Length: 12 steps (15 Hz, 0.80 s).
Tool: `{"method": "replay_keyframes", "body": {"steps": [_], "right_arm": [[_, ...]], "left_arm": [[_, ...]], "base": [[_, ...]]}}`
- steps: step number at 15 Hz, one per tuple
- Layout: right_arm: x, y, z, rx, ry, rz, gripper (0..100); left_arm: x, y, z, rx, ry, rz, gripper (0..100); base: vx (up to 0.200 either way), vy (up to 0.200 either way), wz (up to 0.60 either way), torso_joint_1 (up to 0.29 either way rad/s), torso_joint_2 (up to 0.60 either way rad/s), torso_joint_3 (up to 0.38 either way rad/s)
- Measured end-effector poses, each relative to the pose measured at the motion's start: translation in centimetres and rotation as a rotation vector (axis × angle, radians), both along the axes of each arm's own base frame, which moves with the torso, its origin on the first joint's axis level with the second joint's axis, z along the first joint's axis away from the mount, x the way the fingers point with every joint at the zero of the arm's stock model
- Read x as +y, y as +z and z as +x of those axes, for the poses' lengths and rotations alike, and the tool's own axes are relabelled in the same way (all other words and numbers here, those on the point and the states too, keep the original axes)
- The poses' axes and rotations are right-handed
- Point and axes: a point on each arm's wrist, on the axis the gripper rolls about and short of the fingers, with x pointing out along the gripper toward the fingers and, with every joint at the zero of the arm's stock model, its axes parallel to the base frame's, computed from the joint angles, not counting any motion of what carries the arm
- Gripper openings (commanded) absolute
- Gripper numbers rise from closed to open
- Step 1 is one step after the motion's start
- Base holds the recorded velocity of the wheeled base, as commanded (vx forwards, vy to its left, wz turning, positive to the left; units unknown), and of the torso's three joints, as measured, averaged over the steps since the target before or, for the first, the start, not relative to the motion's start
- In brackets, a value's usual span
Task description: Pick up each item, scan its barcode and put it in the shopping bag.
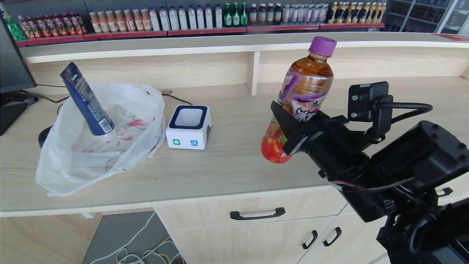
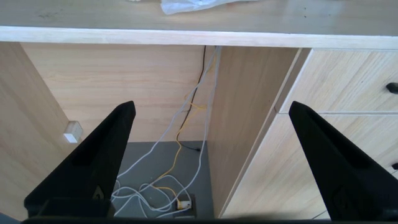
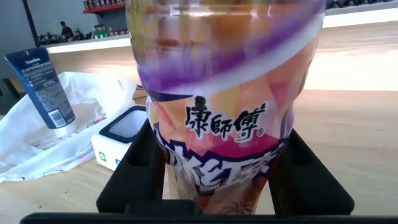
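While the right gripper has its jaws clamped on the lower half of a purple-capped bottle, cap up over the counter, a white scanner sits beyond the jaws to their left. Farther that way lies the open plastic bag, with a blue tube standing inside it. The left gripper has its jaws spread wide, with cables on the floor beyond them.

Matte-black right arm and blocky right hand show screws, a looped cable, reddish wiring.
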Motion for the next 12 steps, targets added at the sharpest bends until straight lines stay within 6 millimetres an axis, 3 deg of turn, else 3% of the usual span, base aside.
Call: {"method": "replay_keyframes", "body": {"steps": [4,12], "right_arm": [[0.39,0.18,0.33,-0.009,0.002,0.01,0],[0.24,0.09,0.2,0.0,0.0,0.003,0]], "left_arm": [[0.0,0.0,0.0,0.0,0.0,0.001,100],[0.0,0.0,0.0,0.0,0.0,-0.01,100]], "base": [[0.0,0.0,0.0,0.0,0.0,0.0],[0.0,0.2,0.0,0.002,0.01,0.001]]}}
